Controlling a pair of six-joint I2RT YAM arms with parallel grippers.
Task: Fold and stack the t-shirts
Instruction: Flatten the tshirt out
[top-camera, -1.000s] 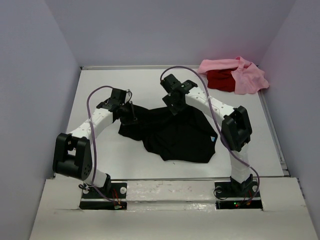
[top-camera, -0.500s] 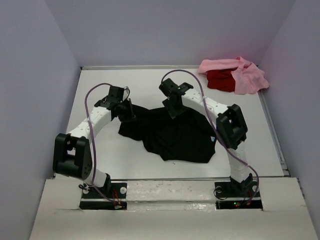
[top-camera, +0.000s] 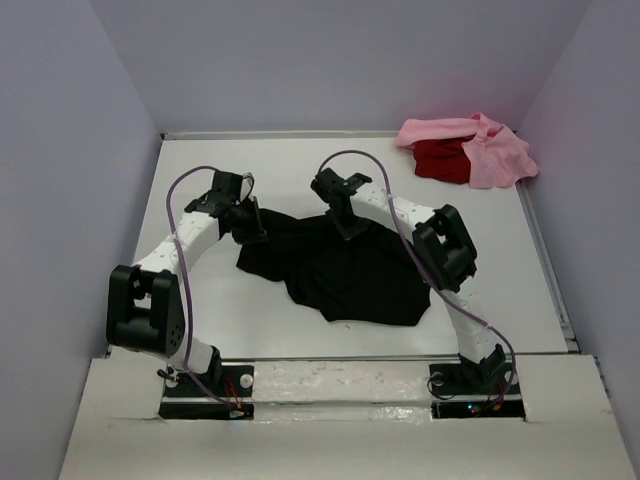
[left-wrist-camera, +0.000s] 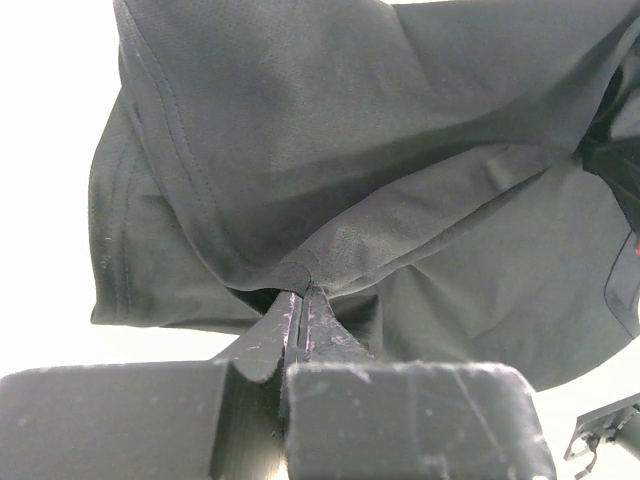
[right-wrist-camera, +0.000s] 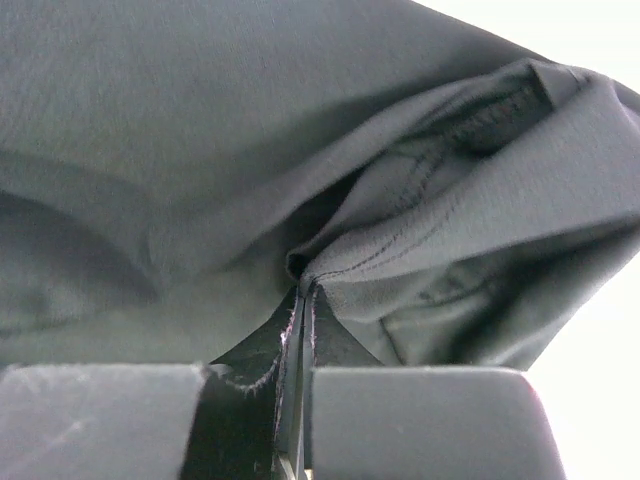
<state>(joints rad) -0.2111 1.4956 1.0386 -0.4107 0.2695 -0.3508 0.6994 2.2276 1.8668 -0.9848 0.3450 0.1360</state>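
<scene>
My left gripper (left-wrist-camera: 301, 303): pinched tight on a fold of the black t-shirt (top-camera: 350, 272). My right gripper (right-wrist-camera: 300, 290): pinched tight on its stitched edge. Shirt: crumpled at the middle of the desk (top-camera: 200, 310). Pink t-shirt (top-camera: 497, 157), red t-shirt (top-camera: 440, 160): heaped, far right corner. Step: spreading for the fold. Next, I judge: draw both grips apart evenly.

The red shirt (top-camera: 440, 160) lies largely hidden under the pink shirt (top-camera: 500, 155), the right arm (top-camera: 442, 250) covers part of the black shirt (top-camera: 350, 285), and both wrist views crop that shirt at their edges.
</scene>
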